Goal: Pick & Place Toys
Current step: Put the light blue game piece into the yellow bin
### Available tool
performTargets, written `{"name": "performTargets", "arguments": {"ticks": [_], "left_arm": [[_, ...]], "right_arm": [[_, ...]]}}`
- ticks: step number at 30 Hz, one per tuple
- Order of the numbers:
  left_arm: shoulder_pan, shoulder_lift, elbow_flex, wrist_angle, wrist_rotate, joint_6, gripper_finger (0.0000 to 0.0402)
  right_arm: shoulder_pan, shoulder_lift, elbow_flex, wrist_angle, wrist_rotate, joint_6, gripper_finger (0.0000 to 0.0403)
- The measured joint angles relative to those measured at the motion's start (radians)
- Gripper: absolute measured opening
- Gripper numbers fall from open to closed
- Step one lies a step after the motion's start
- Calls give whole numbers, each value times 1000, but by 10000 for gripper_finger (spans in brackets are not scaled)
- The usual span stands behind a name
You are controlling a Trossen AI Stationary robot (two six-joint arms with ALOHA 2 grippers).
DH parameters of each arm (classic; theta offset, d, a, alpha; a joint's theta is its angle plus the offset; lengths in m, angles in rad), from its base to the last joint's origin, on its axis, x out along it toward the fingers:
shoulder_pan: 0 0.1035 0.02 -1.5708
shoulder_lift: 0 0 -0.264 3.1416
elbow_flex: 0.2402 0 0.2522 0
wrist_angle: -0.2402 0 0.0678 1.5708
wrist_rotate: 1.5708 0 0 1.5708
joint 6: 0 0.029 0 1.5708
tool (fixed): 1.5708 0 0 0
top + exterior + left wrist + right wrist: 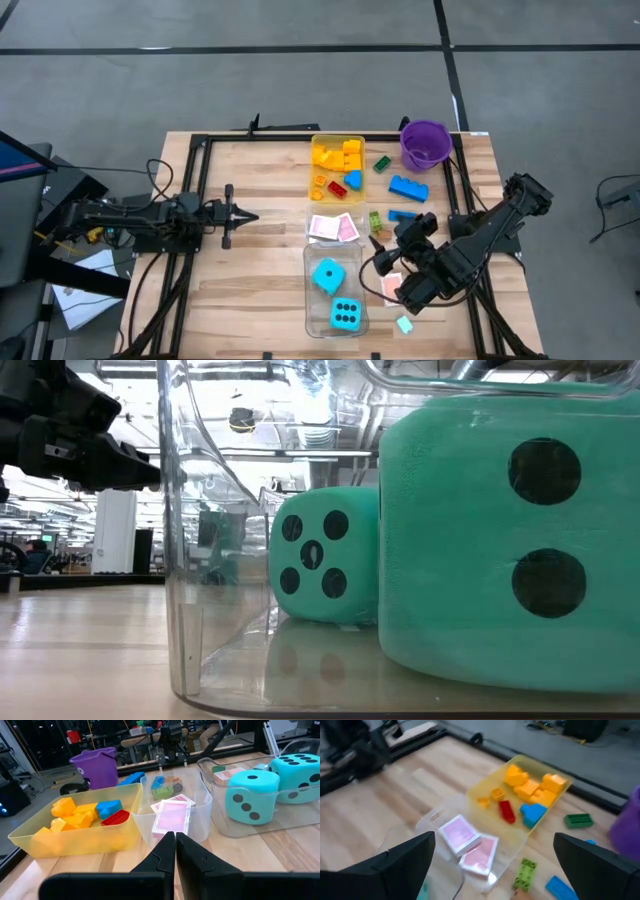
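Observation:
Yellow, red and blue bricks (338, 160) lie in a yellow-tinted tray (316, 172). Pink-backed cards (333, 227) lie in a small clear tray, and two cyan dice (337, 295) sit in a larger clear tray (308, 300). A blue brick (408, 187), two green bricks (382, 163) (375, 220) and a small blue brick (402, 215) lie loose on the table. My right gripper (495, 840) is open and empty, raised above the table right of the trays. A pink card lies under it. My left gripper (175, 845) is shut and empty, left of the trays.
A purple bucket (425, 145) stands at the far right, beyond the loose bricks. A small cyan piece (404, 323) lies near the front edge. Black frame rails (200, 180) run along both sides of the table. Bare wood lies between my left gripper and the trays.

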Motion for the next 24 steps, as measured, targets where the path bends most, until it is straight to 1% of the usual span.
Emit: {"name": "performTargets", "arguments": {"ticks": [4,7,10,13,18,24], "left_arm": [[0,12,0,2,0,0,11],[0,14,0,1,1,0,12],[0,13,0,3,1,0,11],[0,15,1,14,1,0,10],[0,15,1,20,1,0,13],[0,18,1,21,1,0,10]], "right_arm": [[0,18,0,95,-60,-115,398],[0,33,0,113,-106,-114,398],[-3,39,1,122,-197,-73,398],[-8,44,0,120,-342,-2,398],[-7,88,0,148,-644,123,398],[9,194,0,214,-909,221,398]]}}
